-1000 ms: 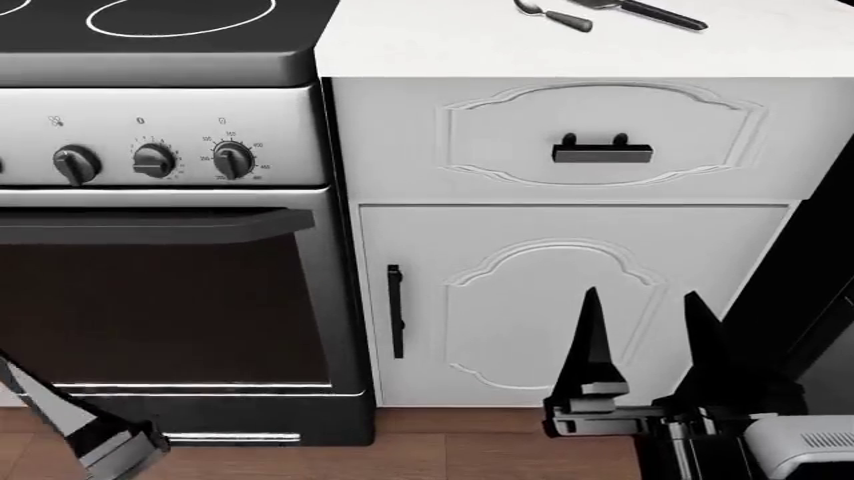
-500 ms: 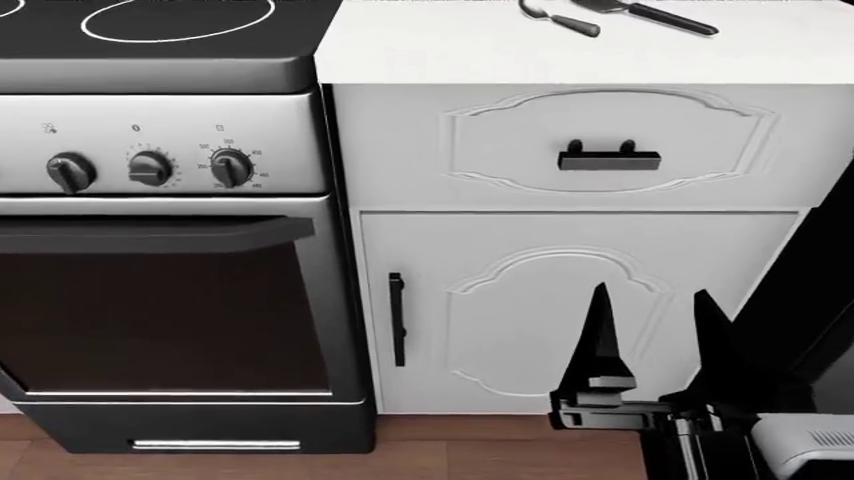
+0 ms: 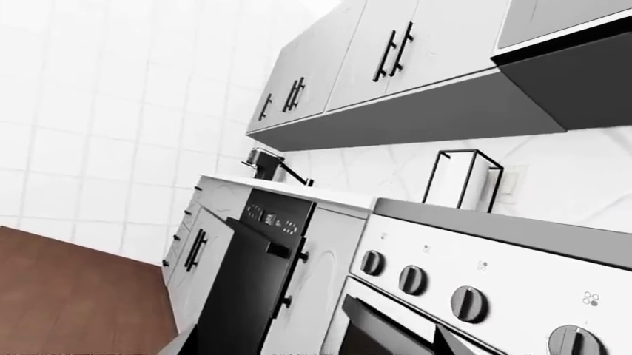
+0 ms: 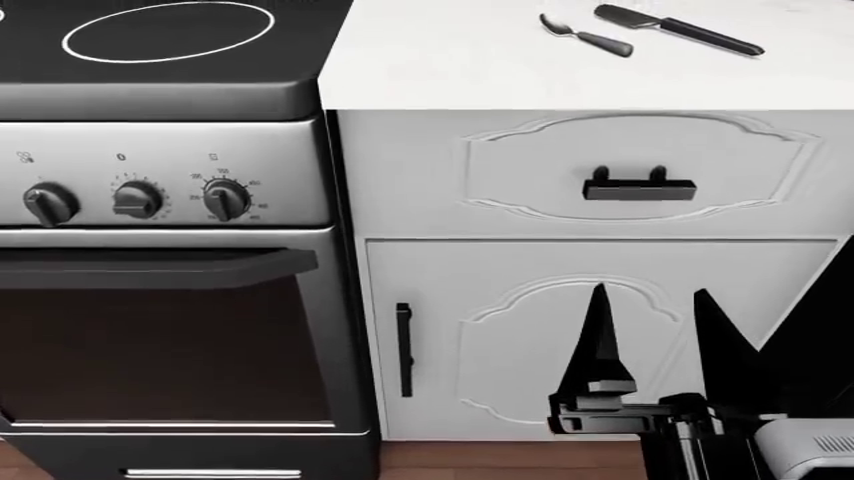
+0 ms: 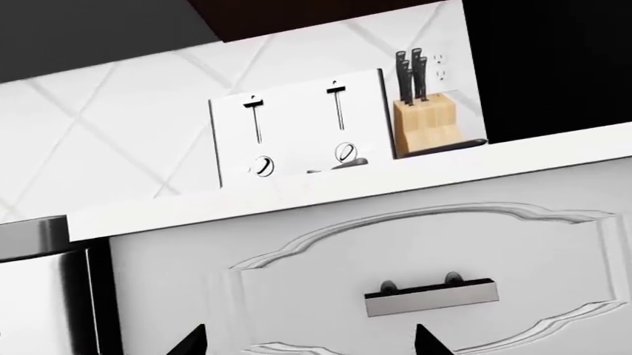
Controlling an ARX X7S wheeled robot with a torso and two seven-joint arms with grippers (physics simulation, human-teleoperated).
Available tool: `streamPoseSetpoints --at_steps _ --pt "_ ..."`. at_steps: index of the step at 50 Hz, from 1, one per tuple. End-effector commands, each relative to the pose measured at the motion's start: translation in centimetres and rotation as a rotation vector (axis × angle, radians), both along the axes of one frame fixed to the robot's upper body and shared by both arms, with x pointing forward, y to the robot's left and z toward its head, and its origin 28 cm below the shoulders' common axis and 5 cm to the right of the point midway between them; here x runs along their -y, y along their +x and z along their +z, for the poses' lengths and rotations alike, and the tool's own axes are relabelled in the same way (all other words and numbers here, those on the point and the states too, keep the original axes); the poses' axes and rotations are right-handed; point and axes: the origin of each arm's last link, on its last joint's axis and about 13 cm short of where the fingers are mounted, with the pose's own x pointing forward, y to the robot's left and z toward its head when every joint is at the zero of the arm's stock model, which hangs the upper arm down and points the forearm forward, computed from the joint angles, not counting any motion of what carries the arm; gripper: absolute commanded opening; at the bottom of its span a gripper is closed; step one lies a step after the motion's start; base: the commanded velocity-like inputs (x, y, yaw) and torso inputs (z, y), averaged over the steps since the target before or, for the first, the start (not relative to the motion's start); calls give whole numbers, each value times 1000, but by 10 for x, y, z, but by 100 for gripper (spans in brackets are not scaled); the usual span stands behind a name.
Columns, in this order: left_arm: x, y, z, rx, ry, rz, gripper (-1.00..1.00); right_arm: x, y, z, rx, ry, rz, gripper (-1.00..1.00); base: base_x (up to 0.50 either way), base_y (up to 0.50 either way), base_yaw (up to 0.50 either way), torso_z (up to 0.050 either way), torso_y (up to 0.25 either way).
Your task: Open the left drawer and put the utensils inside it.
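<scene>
Flat, even simulator light fills all three views, crisp and free of blur, with the white counter (image 4: pixel 441 70) nearly washed out toward twelve o'clock in the head view, soft shading tracing the drawer (image 4: pixel 641 175) moulding, and faint sheen on the steel oven panel (image 4: pixel 160 185).

Right gripper (image 4: pixel 650 330) upright, jaws apart

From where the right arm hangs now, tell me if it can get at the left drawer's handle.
Probably yes. The right gripper is open, fingers pointing up in front of the cabinet door, just below the drawer's black handle. Nothing lies between them, and the drawer is shut.
</scene>
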Motion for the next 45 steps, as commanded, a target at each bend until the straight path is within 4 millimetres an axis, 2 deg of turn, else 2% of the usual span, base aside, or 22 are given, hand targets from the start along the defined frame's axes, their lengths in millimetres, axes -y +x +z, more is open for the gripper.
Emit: streamPoseSetpoints --at_steps 1,20,27,33,45 --pt "0 0 0 0 -7 -7 100 0 0 0 1 -3 -4 100 195 39 0 0 0" --pt "1 2 -1 -1 -11 -22 100 1 2 2 30 -41 -70 100 98 14 0 0 0" --pt "1 2 -1 0 -19 -23 100 5 10 9 121 -198 -162 100 0 0 0 0 0" --pt "1 3 -2 -10 -21 -27 100 10 27 21 246 -459 -206 100 0 0 0 0 0" --pt "1 2 -3 -13 -22 -32 100 9 43 15 296 -818 -261 100 0 0 0 0 0"
